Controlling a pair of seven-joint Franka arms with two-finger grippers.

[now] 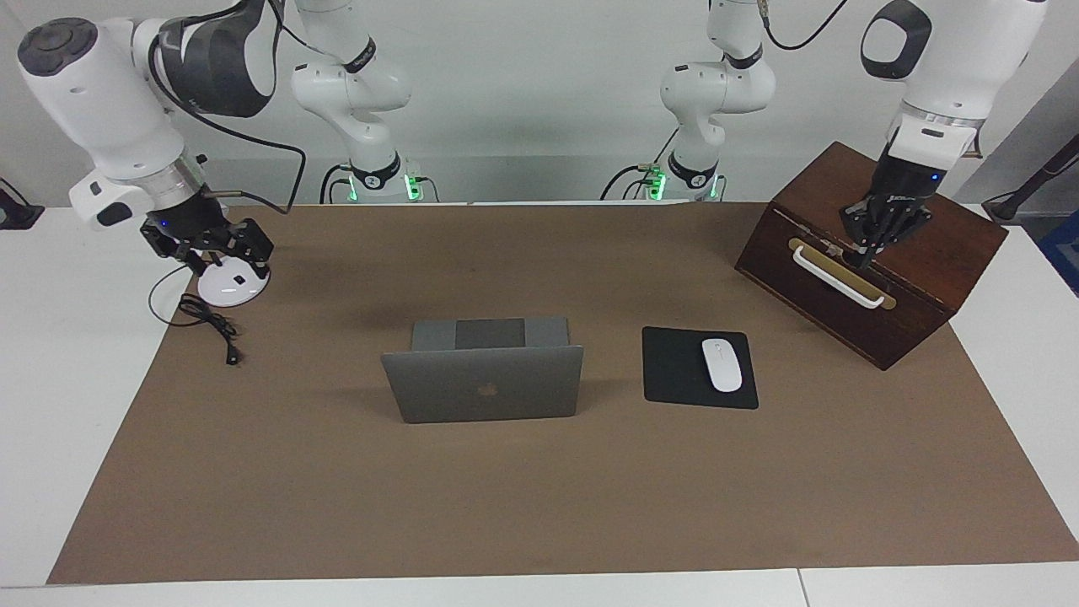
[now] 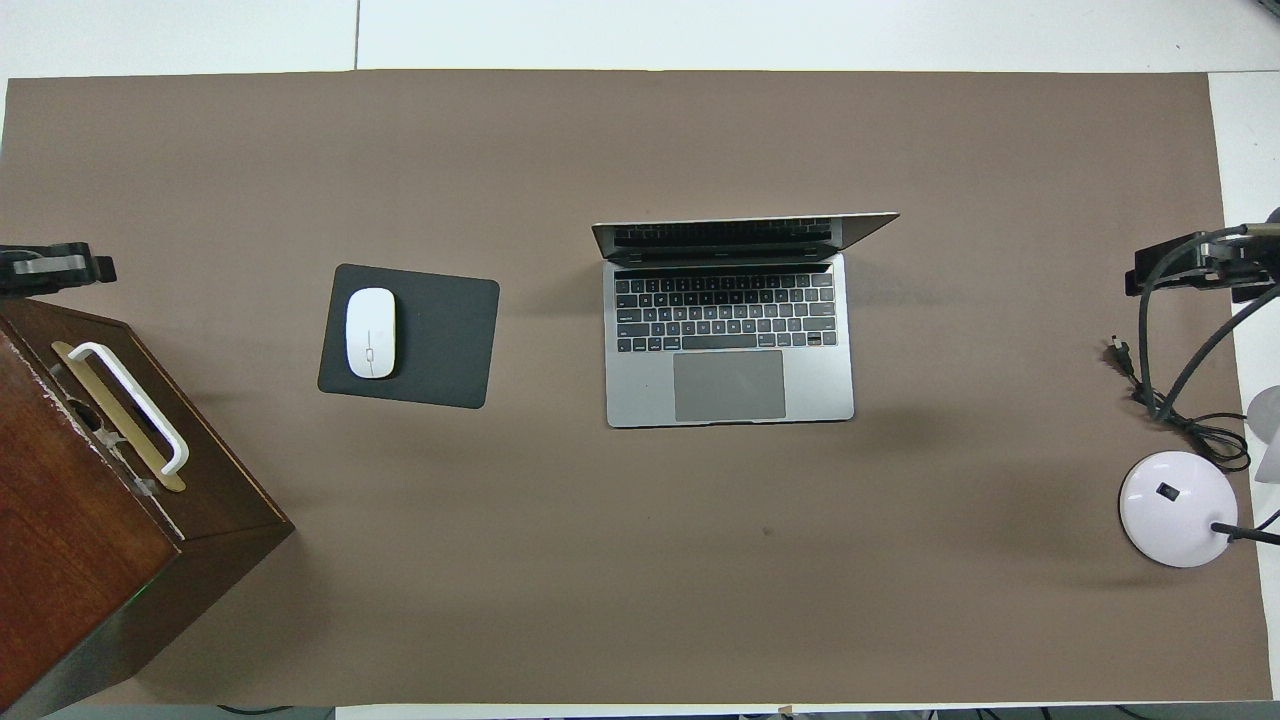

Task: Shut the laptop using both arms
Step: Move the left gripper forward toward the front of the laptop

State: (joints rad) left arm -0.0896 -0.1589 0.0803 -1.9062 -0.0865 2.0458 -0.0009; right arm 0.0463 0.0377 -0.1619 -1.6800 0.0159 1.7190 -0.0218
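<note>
The laptop (image 1: 482, 371) is sitting open mid-mat, lid up, mouse pad (image 1: 698, 367) at its 3 o'clock in the facing view. The right gripper (image 1: 221, 253) is hanging spread wide near the lamp's cord. The left gripper (image 1: 868, 246) is hovering over the wooden box (image 1: 872, 253); its jaws are closed. The box is shut, its contents hidden. Uneven pushing could be twisting the lid or sliding the laptop.

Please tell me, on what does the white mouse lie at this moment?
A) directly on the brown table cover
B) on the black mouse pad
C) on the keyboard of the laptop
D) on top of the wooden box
B: the white mouse rests on the black mouse pad, beside the open laptop, toward the left arm's end.
</note>
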